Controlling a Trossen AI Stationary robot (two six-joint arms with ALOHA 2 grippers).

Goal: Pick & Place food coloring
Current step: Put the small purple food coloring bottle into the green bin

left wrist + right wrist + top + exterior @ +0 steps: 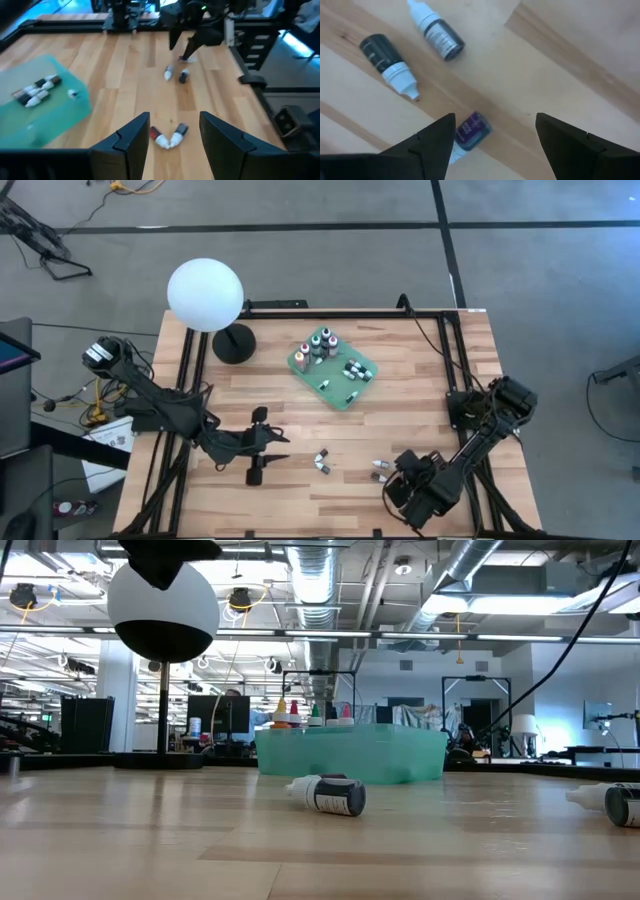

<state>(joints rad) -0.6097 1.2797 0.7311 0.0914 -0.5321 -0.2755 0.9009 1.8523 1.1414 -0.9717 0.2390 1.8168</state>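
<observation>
Food coloring bottles (435,37) lying loose on wooden table (420,430) under spread right gripper (495,145), labels unreadable, left gripper (172,137) part open to the left of two more (167,137), others in green tray (335,395), workshop beyond.

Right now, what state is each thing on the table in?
Green tray: flat on the table, holding upright and lying bottles.
Pair of small bottles: lying at mid-table, tips together, loose.
Bottles by the right arm: three lying loose on the wood.
Left gripper: jaws open, empty, to the left of the pair.
Right gripper: jaws open, empty, over a purple-labelled bottle.
Globe lamp: upright.
</observation>
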